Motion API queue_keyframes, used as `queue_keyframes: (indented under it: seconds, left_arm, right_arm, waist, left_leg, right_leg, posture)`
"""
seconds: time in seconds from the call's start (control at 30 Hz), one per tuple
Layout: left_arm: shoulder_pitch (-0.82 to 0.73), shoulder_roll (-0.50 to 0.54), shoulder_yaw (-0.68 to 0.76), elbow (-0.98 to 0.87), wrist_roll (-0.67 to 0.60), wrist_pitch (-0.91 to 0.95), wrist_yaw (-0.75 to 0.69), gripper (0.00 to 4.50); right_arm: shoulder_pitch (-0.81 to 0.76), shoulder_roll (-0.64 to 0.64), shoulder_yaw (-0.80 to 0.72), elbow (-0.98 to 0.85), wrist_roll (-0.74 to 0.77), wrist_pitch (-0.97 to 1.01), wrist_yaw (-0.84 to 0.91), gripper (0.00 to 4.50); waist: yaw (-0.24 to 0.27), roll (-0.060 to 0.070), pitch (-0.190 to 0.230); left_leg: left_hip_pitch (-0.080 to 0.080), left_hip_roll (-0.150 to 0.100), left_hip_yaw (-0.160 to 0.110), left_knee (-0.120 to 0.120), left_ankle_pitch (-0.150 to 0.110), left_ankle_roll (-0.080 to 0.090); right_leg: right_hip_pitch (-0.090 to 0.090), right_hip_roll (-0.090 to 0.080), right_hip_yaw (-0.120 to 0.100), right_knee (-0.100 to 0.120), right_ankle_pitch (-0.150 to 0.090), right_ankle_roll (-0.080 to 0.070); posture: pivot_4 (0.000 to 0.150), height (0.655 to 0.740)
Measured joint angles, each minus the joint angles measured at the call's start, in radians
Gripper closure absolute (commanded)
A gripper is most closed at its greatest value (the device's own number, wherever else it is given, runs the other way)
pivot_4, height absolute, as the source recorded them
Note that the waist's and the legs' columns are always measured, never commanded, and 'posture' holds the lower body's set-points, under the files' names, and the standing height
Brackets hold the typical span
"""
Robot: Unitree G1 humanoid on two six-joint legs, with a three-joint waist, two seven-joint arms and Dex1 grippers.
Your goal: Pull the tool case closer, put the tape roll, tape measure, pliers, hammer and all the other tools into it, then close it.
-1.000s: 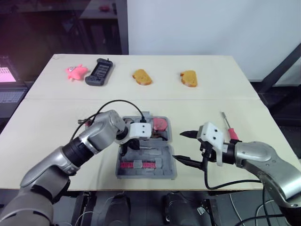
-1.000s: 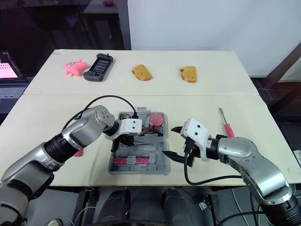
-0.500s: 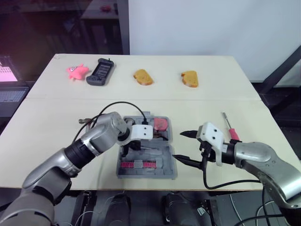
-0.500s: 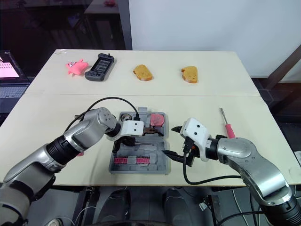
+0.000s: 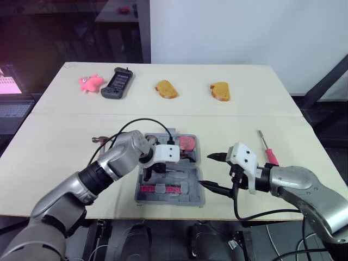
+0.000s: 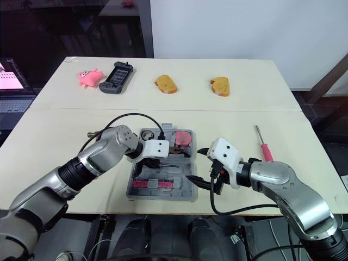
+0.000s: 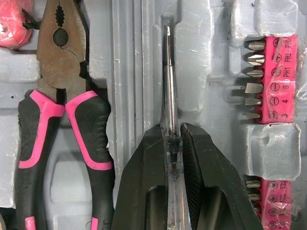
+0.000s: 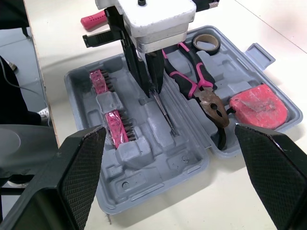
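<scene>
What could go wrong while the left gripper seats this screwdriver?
1. The left gripper is shut on the screwdriver between the pliers and bits; released off its groove, it may sit proud and stop the case closing.
2. The open right gripper hangs at the case's edge and might nudge it.

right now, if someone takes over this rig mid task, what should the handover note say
Left gripper: fingers shut on a thin screwdriver, held over a long groove in the open tool case.
Right gripper: open, holding nothing, beside the case's right edge.
In the case: pliers, tape roll, tape measure, bit strips.
Outside it: pink screwdriver to the right, hammer to the left.
Left to do: seat the held screwdriver, load those two, close the lid.
</scene>
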Motion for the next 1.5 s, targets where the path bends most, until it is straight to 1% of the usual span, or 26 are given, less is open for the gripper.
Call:
queue_keyframes:
  seconds: [0.1, 0.13, 0.3, 0.5, 0.67, 0.7, 0.73, 0.77, 0.83, 0.87, 0.9, 0.93, 1.0, 1.07, 1.27, 1.37, 1.5]
  left_arm:
    - [0.008, 0.0, 0.0, -0.013, -0.001, -0.011, -0.009, 1.75]
    - [0.008, 0.0, 0.0, -0.017, -0.001, -0.014, -0.01, 1.31]
    - [-0.005, 0.012, 0.024, -0.042, -0.001, -0.029, -0.014, 1.31]
    - [-0.013, 0.027, 0.074, -0.081, -0.01, -0.004, -0.021, 1.31]
    - [-0.012, 0.05, 0.139, -0.064, -0.062, 0.025, -0.046, 1.31]
    - [-0.012, 0.055, 0.158, -0.049, -0.075, 0.032, -0.047, 1.7]
    - [-0.012, 0.057, 0.169, -0.038, -0.08, 0.034, -0.046, 1.82]
    - [-0.012, 0.057, 0.182, -0.017, -0.087, 0.03, -0.041, 2.14]
    - [-0.005, 0.057, 0.21, 0.027, -0.097, 0.003, -0.029, 3.12]
    - [-0.003, 0.057, 0.216, 0.039, -0.098, -0.004, -0.026, 3.53]
    - [0.003, 0.056, 0.229, 0.052, -0.116, -0.015, -0.026, 4.09]
    - [0.011, 0.052, 0.25, 0.061, -0.135, -0.017, -0.028, 4.49]
    - [0.037, 0.05, 0.286, 0.083, -0.169, -0.051, -0.033, 4.49]
    - [0.057, 0.051, 0.289, 0.084, -0.183, -0.082, -0.038, 4.49]
    - [0.096, 0.049, 0.287, 0.072, -0.198, -0.109, -0.044, 4.49]
    - [0.13, 0.014, 0.283, 0.076, -0.197, -0.129, -0.013, 4.49]
    - [0.138, 0.006, 0.282, 0.096, -0.187, -0.172, 0.008, 4.49]
  right_arm:
    - [0.0, 0.0, 0.0, 0.0, 0.001, 0.0, -0.001, 0.0]
    - [0.0, 0.0, 0.0, 0.0, 0.001, 0.0, -0.002, 0.0]
    - [0.0, 0.006, 0.0, 0.0, 0.007, 0.0, -0.005, 0.0]
    - [0.004, 0.006, 0.0, 0.0, 0.008, 0.0, -0.008, 0.0]
    - [0.004, 0.006, 0.0, 0.0, 0.008, 0.0, -0.008, 0.0]
    - [0.004, 0.006, 0.0, 0.0, 0.008, 0.0, -0.009, 0.0]
    - [0.004, 0.006, 0.0, 0.0, 0.008, 0.0, -0.009, 0.0]
    - [0.004, 0.006, 0.0, 0.0, 0.008, 0.0, -0.009, 0.0]
    - [0.004, 0.006, 0.0, 0.0, 0.008, 0.0, -0.01, 0.0]
    - [0.004, 0.006, 0.0, 0.0, 0.008, 0.0, -0.01, 0.0]
    - [0.005, 0.006, 0.0, 0.0, 0.007, 0.0, -0.01, 0.0]
    - [0.007, 0.006, 0.0, 0.0, 0.007, 0.0, -0.011, 0.0]
    - [0.012, 0.006, 0.0, 0.0, 0.006, 0.0, -0.012, 0.0]
    - [0.014, 0.006, 0.0, 0.0, 0.006, 0.0, -0.013, 0.0]
    - [0.014, 0.006, 0.0, 0.0, 0.006, 0.0, -0.018, 0.0]
    - [0.017, 0.006, 0.0, 0.0, 0.006, 0.001, -0.022, 0.0]
    - [0.025, 0.006, 0.0, 0.0, 0.007, 0.009, -0.03, 0.0]
  waist:
    - [0.001, 0.0, 0.0]
    - [0.001, 0.0, 0.0]
    - [-0.003, 0.0, 0.0]
    - [-0.004, 0.0, 0.0]
    - [-0.005, 0.0, 0.0]
    - [-0.005, 0.0, 0.0]
    - [-0.005, 0.0, 0.0]
    - [-0.005, 0.0, 0.0]
    - [-0.004, 0.0, 0.0]
    - [-0.004, 0.0, 0.0]
    - [-0.004, 0.0, 0.0]
    - [-0.004, 0.0, 0.0]
    - [-0.004, 0.0, 0.0]
    - [-0.004, 0.0, 0.0]
    - [-0.003, 0.0, 0.0]
    - [-0.003, 0.0, 0.0]
    - [-0.003, 0.0, 0.0]
  left_leg:
    - [0.0, 0.0, 0.0, 0.0, 0.0, 0.0]
    - [0.0, 0.0, 0.0, 0.001, 0.0, 0.0]
    - [0.0, 0.0, -0.001, 0.001, 0.0, 0.0]
    - [0.0, 0.0, -0.001, 0.0, 0.0, 0.0]
    - [0.0, 0.0, -0.001, 0.0, 0.0, 0.0]
    - [0.0, 0.0, -0.001, 0.0, 0.0, 0.0]
    - [0.0, 0.0, -0.001, 0.0, 0.0, 0.0]
    - [0.0, 0.0, -0.001, 0.0, 0.0, 0.0]
    - [0.0, 0.0, -0.001, 0.0, 0.0, 0.0]
    - [0.0, 0.0, -0.001, 0.0, 0.0, 0.0]
    - [0.0, 0.0, -0.001, 0.0, 0.0, 0.0]
    - [0.0, 0.0, -0.001, 0.0, 0.0, 0.0]
    - [0.0, 0.0, -0.001, 0.0, 0.0, 0.0]
    - [0.0, 0.0, -0.001, 0.0, 0.0, 0.0]
    - [0.0, 0.0, -0.001, 0.0, 0.0, 0.0]
    - [0.0, 0.0, -0.001, 0.0, 0.0, 0.0]
    - [0.0, 0.0, -0.001, 0.0, 0.0, 0.0]
  right_leg:
    - [0.0, 0.0, 0.0, 0.0, 0.0, 0.0]
    - [0.0, 0.0, 0.0, 0.0, 0.0, 0.0]
    - [0.0, 0.001, 0.0, 0.0, 0.0, 0.0]
    - [0.0, 0.001, 0.0, 0.0, 0.0, 0.0]
    - [0.0, 0.001, 0.0, 0.0, 0.0, 0.0]
    - [0.0, 0.001, 0.0, 0.0, 0.0, 0.0]
    - [0.0, 0.001, 0.0, 0.0, 0.0, 0.0]
    - [0.0, 0.001, 0.0, 0.0, 0.0, 0.0]
    - [0.0, 0.001, 0.0, 0.0, 0.0, 0.0]
    - [0.0, 0.001, 0.0, 0.0, 0.0, 0.0]
    - [0.0, 0.001, 0.0, 0.0, 0.0, 0.0]
    - [0.0, 0.001, 0.0, 0.0, 0.0, 0.0]
    - [0.0, 0.001, 0.0, 0.0, 0.0, 0.0]
    - [0.0, 0.001, 0.0, 0.001, 0.0, 0.0]
    - [0.0, 0.001, 0.0, 0.001, 0.0, 0.0]
    - [0.0, 0.001, 0.0, 0.001, 0.0, 0.0]
    - [0.0, 0.001, 0.0, 0.001, 0.0, 0.0]
  posture:
    - [0.15, 0.74]
    - [0.15, 0.74]
    - [0.15, 0.74]
    - [0.15, 0.74]
    - [0.15, 0.74]
    - [0.15, 0.74]
    - [0.15, 0.74]
    - [0.15, 0.74]
    - [0.15, 0.74]
    - [0.15, 0.74]
    - [0.15, 0.74]
    - [0.15, 0.74]
    - [0.15, 0.74]
    - [0.15, 0.74]
    - [0.15, 0.74]
    - [0.15, 0.74]
    - [0.15, 0.74]
